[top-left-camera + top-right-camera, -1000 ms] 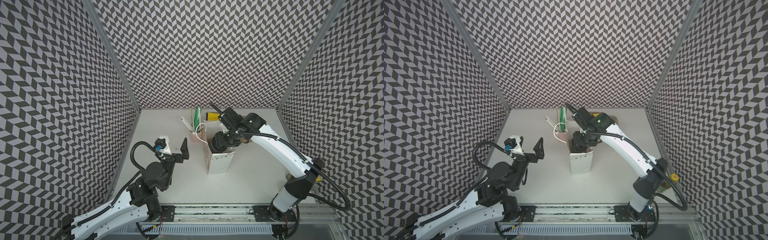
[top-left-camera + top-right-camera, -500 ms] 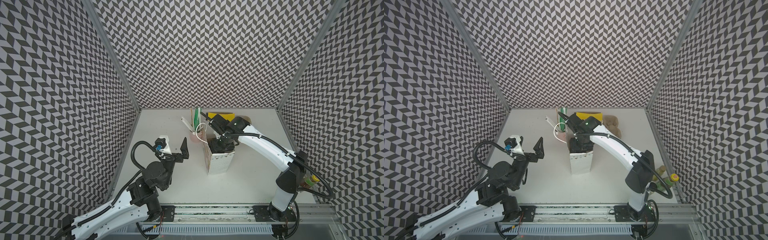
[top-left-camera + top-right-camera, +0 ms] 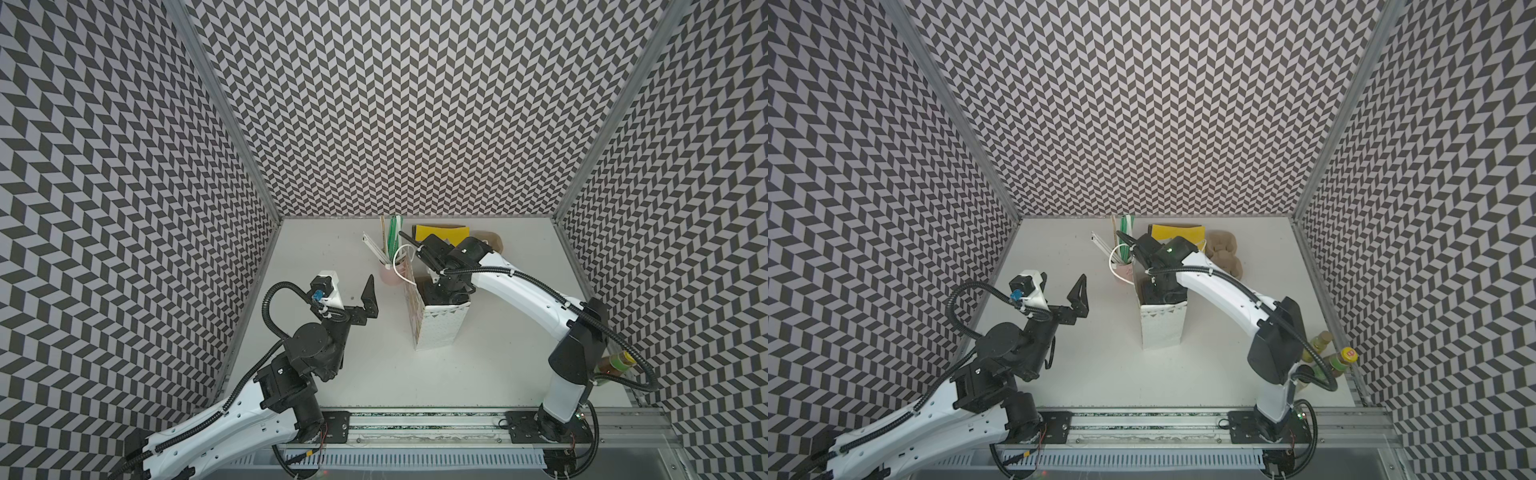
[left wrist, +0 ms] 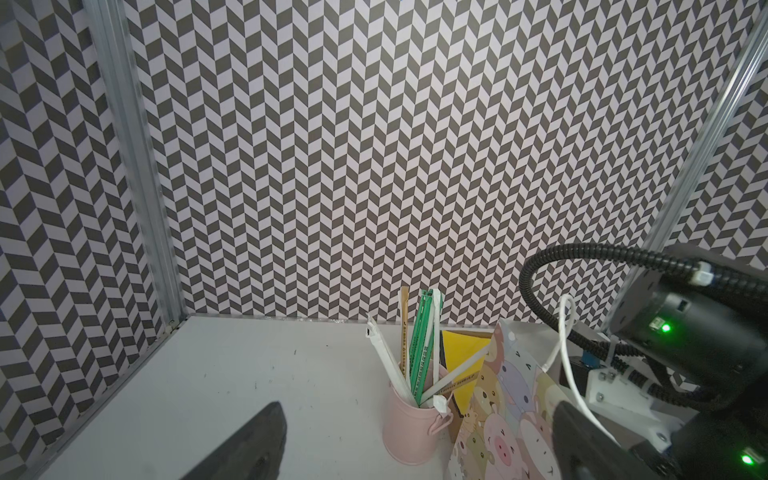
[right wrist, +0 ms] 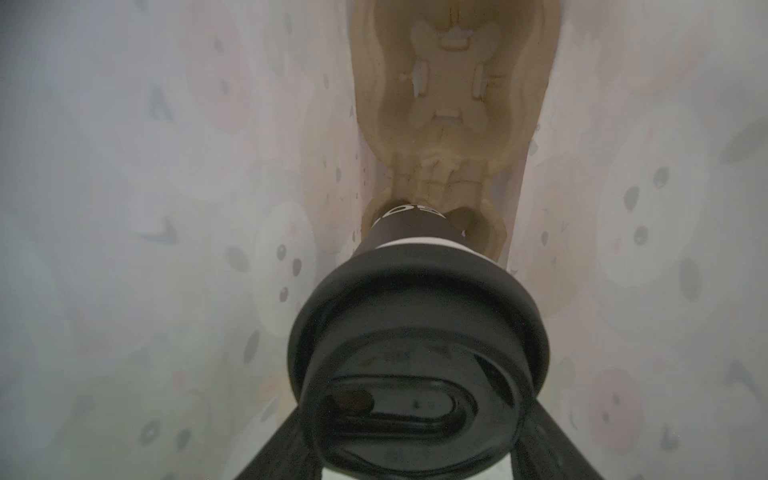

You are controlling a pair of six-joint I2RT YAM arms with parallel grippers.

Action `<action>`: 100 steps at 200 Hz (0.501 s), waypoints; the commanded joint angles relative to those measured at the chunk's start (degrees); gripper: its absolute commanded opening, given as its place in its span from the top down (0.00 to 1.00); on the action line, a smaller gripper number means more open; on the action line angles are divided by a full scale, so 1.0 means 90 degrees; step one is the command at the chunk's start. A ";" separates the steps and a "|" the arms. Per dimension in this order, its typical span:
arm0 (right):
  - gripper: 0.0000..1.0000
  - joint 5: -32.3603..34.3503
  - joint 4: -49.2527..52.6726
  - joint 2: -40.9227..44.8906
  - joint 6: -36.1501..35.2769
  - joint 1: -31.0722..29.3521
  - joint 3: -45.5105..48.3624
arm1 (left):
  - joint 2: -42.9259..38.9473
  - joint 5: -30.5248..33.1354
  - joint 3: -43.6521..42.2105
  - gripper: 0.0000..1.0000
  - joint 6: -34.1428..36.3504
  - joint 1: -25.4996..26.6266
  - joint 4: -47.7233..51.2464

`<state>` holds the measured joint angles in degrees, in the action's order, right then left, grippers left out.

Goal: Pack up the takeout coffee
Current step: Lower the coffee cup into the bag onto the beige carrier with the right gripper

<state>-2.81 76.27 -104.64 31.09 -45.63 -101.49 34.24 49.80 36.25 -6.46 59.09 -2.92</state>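
The takeout coffee [image 5: 417,332], a black cup with a white band and a round black lid, hangs upright inside the cartoon-print paper bag [image 3: 440,328] [image 3: 1163,328]. My right gripper [image 5: 415,440] is shut on it, one finger on each side of the lid. In both top views the right gripper [image 3: 442,291] [image 3: 1160,291] reaches down into the bag's open mouth and hides the cup. A beige moulded cup tray [image 5: 453,104] lies on the bag's bottom, and the cup's base is at one of its hollows. My left gripper [image 3: 347,293] [image 3: 1054,293] [image 4: 415,457] stands open and empty left of the bag.
A pink cup of straws [image 3: 390,274] [image 4: 409,428] stands just behind the bag's left corner. A yellow packet [image 3: 440,232] and a brown cardboard tray [image 3: 1225,253] lie at the back wall. Small bottles [image 3: 1325,353] stand near my right arm's base.
My right gripper has gone down from above the bag into its mouth with the cup, and the arm's elbow has moved to the left. The left arm has not moved.
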 commanded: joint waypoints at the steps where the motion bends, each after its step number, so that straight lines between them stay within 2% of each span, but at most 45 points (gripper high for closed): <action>1: 1.00 0.0094 0.0002 -0.0224 0.0018 -0.0038 -0.0029 | -0.0003 -0.0040 0.0157 0.00 0.0024 -0.0041 -0.0033; 100: 1.00 0.0202 0.0002 -0.0491 -0.0007 -0.0099 0.0065 | -0.0005 -0.0084 0.0162 0.00 0.0035 -0.0052 -0.0028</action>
<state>-2.20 76.29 -105.67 31.07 -46.15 -101.65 34.24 49.58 36.25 -6.46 59.05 -2.92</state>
